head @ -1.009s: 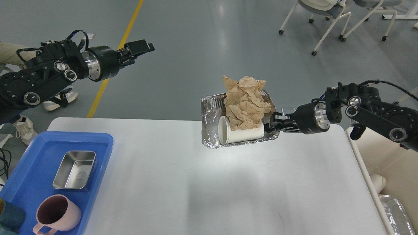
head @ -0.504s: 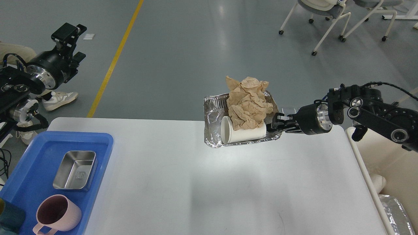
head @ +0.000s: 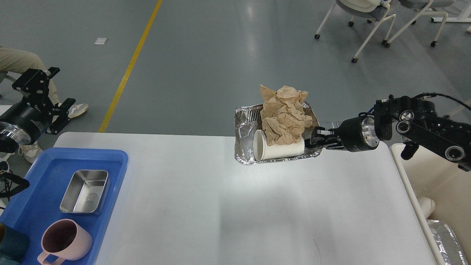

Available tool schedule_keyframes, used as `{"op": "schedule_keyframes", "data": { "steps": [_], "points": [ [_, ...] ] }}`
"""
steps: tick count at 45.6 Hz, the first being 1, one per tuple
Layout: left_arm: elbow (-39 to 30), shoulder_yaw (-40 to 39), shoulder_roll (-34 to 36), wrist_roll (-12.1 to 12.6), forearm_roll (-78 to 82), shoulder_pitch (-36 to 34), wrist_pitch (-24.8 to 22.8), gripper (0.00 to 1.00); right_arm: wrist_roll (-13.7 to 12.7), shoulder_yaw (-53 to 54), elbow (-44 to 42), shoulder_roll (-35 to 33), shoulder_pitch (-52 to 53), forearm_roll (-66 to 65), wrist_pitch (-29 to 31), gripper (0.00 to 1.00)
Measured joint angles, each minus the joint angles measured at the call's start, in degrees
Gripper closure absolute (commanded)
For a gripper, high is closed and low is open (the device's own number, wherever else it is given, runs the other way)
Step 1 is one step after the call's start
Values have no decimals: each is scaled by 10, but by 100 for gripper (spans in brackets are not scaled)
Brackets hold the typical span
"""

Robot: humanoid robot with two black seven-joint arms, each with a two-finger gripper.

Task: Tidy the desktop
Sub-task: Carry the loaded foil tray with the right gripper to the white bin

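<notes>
The desktop (head: pixel 235 206) is a wide white tabletop with rounded corners. My right gripper (head: pixel 318 141) comes in from the right and is shut on the right rim of a foil tray (head: pixel 242 137), holding it tilted above the table's far edge. In the foil tray lie a crumpled brown paper (head: pixel 285 117) and a white paper cup (head: pixel 280 150) on its side. My left gripper (head: pixel 49 95) is off the table's far left corner, over the floor, pointing roughly level; its fingers stand apart and hold nothing.
A blue plastic tray (head: pixel 118 162) at the front left holds a steel box (head: pixel 85 191), a pink mug (head: pixel 64 241) and a dark teal item (head: pixel 11 246). A cream bin (head: pixel 443 184) stands past the right edge. Chairs (head: pixel 368 14) stand far back.
My left arm has swung back left and down, from above the floor to beside the table corner. My right gripper has carried the foil tray slightly to the right.
</notes>
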Motion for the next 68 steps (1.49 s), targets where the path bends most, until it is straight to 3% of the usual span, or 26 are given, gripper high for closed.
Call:
{"op": "schedule_keyframes", "data": {
  "steps": [26,68],
  "points": [
    [1,-48,-58,21,-80,57,-73,3,0,0,-1,-47,-23,32,-10,100],
    [0,-51,-66,20,-80,64,-77,3,0,0,-17,-237,-85,170,-9,100]
  ]
}}
